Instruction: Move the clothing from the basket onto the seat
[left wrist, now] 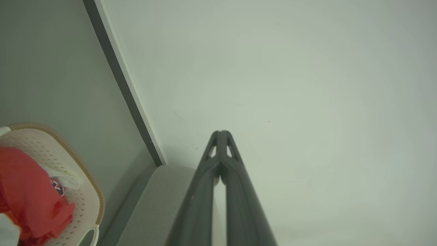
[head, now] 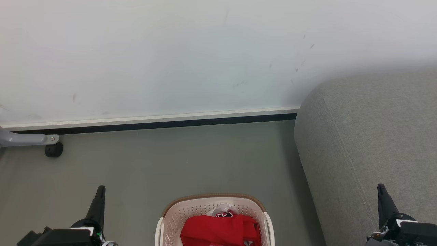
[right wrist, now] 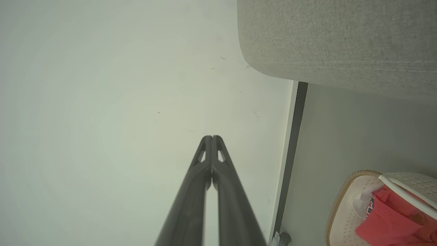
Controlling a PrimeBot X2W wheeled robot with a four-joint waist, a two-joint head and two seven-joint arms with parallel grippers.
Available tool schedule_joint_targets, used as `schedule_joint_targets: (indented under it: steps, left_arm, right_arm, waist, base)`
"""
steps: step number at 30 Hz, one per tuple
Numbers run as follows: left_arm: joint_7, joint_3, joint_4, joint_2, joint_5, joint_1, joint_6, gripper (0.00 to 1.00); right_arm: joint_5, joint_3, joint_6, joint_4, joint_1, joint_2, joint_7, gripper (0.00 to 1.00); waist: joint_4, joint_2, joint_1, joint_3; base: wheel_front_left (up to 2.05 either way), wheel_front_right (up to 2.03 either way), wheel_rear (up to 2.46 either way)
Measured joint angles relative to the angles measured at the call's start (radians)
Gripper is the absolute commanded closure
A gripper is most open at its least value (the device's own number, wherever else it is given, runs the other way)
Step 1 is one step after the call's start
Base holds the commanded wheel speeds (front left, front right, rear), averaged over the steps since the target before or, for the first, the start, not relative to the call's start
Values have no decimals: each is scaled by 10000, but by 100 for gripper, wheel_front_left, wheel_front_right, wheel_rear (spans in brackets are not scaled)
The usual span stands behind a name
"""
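Note:
Red clothing (head: 220,230) with a black-and-white patch lies bunched in the cream basket (head: 174,215), which stands on the floor at the bottom middle of the head view. The grey seat (head: 368,143) rises to the basket's right. My left gripper (head: 100,188) is shut and empty, left of the basket, fingers pointing up. Over the seat's lower edge at the right, my right gripper (head: 380,187) is shut and empty too. The left wrist view has the left gripper (left wrist: 221,132) closed before the wall, with the basket (left wrist: 87,184) and clothing (left wrist: 30,194) at lower left. The right gripper (right wrist: 211,137) is closed, basket (right wrist: 341,205) and clothing (right wrist: 389,225) at lower right.
A pale wall with a white and black skirting strip (head: 153,122) runs behind the grey floor (head: 177,164). A grey furniture leg with a black caster (head: 53,149) sticks in at the far left. Open floor lies between the basket and the wall.

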Motion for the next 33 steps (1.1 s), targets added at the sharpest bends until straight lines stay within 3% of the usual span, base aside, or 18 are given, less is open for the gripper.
schedule_joint_targets:
  steps: [30, 31, 32, 33]
  left_arm:
    - [0, -4, 27, -4, 0, 13, 4, 100]
    - [-2, -15, 102, -15, 0, 58, 6, 0]
    - [-2, -21, 203, -44, 0, 140, 10, 100]
    - [-2, -33, 309, -69, 0, 239, 13, 0]
  right_arm:
    - [-2, 4, -2, 31, 12, 6, 0, 100]
    - [-2, 12, -6, 111, 44, 21, 0, 0]
    - [-2, 17, -17, 213, 118, 52, 0, 100]
    - [-2, 27, -17, 324, 217, 92, -2, 0]
  waist:
    - [0, 0, 0, 0]
    - [0, -1, 0, 0]
    - [0, 0, 0, 0]
    - [0, 0, 0, 0]
  base:
    - [0, 0, 0]
    - [0, 0, 0]
    - [0, 0, 0]
    - [0, 0, 0]
